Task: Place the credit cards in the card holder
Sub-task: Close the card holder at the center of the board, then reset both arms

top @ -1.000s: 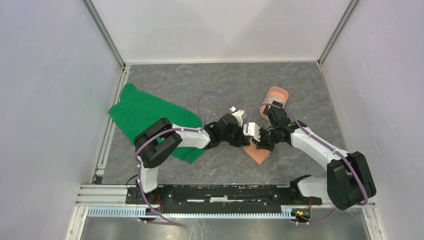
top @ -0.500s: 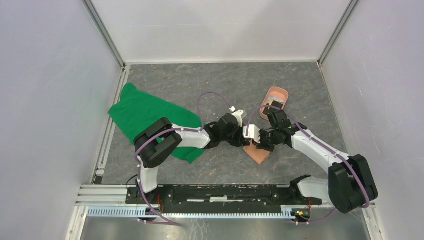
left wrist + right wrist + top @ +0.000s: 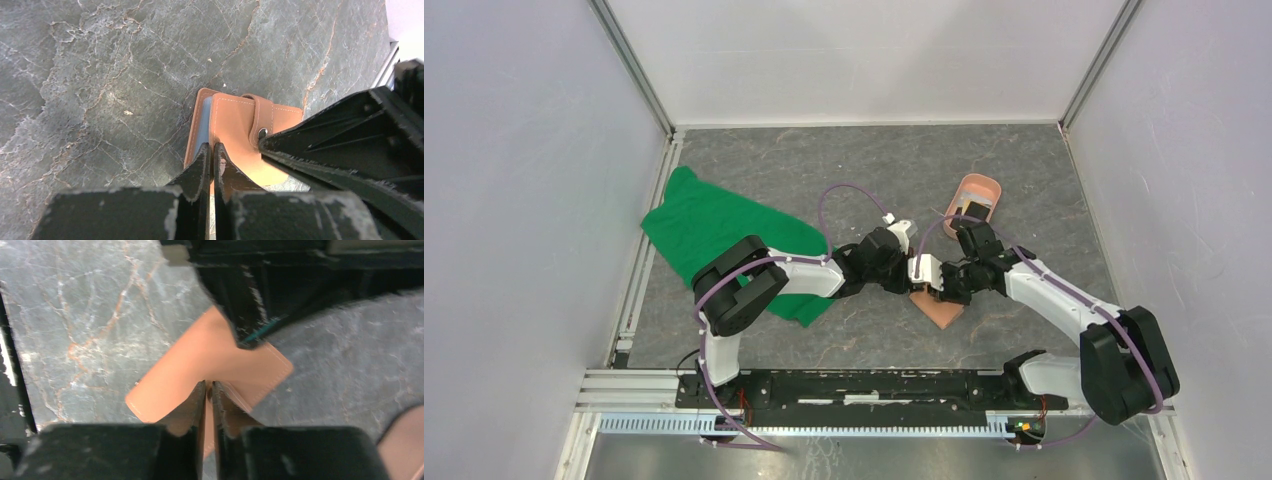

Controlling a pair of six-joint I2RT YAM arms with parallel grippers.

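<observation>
Presently note card holder lying closed, strap across cover, just below centre of top view. Find left gripper and right gripper both pinched together, tips at its edges. Expect light, floppy, slick leather; recommend pinching cover's free edge.

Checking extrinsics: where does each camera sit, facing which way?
Top external: above, behind the bases, looking down at the table; both arms show.
Left wrist: on left arm, looking down past the left hand at the card holder; right hand at right.
Right wrist: on right arm, looking down past right hand at card holder; left hand at top.
Shared: card holder in all three.
</observation>
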